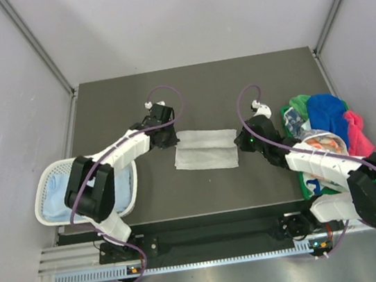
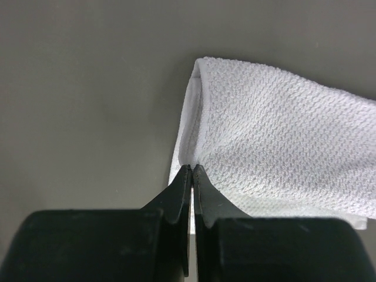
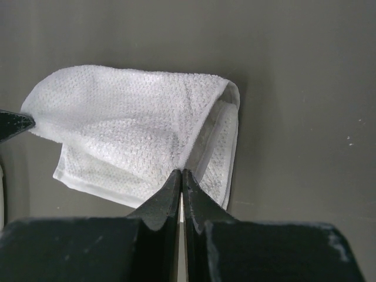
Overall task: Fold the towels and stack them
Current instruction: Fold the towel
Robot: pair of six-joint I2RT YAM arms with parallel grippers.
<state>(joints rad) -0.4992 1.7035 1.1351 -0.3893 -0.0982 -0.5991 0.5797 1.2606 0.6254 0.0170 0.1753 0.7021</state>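
Note:
A whitish-grey towel lies folded in half at the middle of the dark table. My left gripper is shut on its left edge; in the left wrist view the jaws pinch the upper layer of the towel, which lifts slightly. My right gripper is shut on the towel's right edge; in the right wrist view the fingertips pinch the top layer of the towel into a raised peak. A loose pile of towels lies at the right: green, royal blue, pink and printed.
A white mesh basket stands at the table's left edge with a pale blue towel inside. The right arm reaches over the towel pile. Grey walls enclose the table on both sides and at the back.

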